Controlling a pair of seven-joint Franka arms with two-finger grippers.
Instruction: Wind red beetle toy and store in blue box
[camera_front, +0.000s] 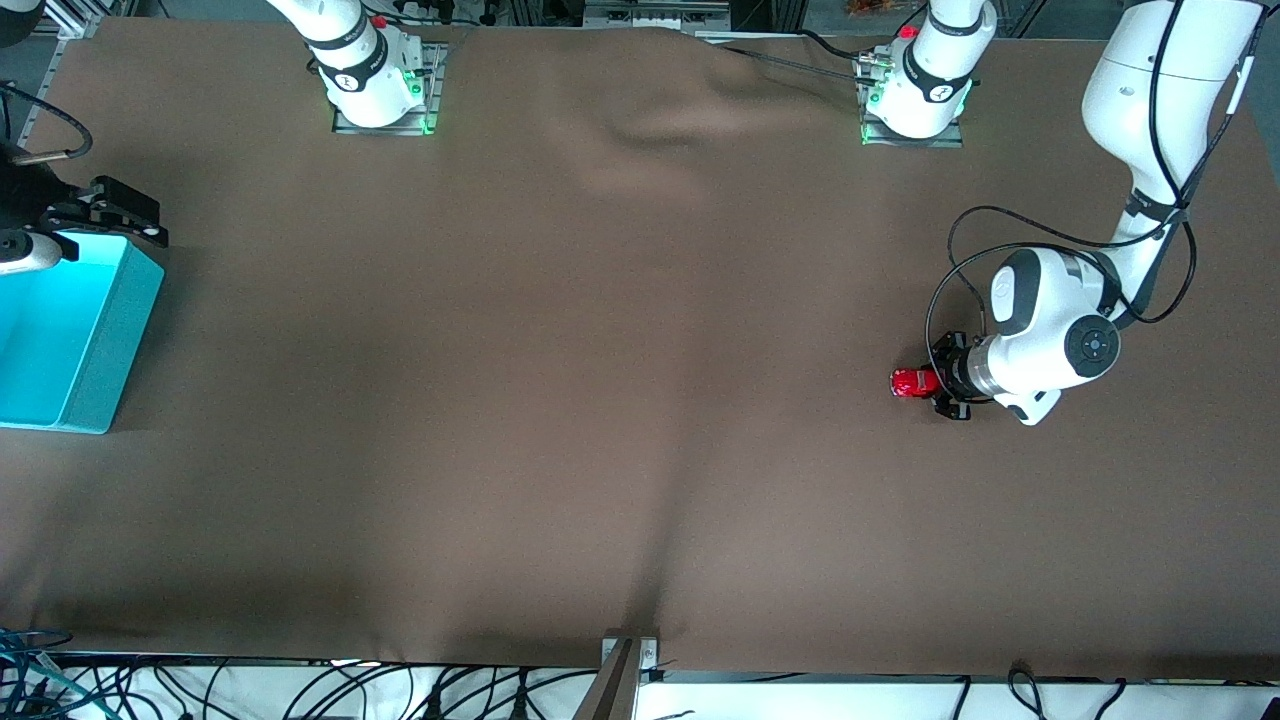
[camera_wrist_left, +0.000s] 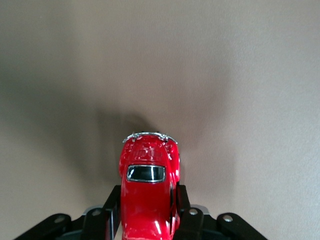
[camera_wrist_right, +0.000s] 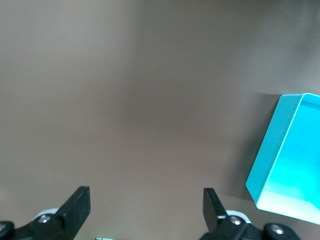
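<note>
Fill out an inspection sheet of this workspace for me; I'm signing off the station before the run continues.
Surface: brown cloth over the table, with soft wrinkles.
Job's things: red beetle toy toward the left arm's end; blue box at the right arm's end, nothing seen in its visible part.
Clutter: nothing seen.
Grippers: left claw shut on the red beetle toy; right claw open, waiting by the blue box.
Cables: black cable looping off the left arm; loose cables along the table's near edge.
Surroundings: metal framing by the arm bases.
</note>
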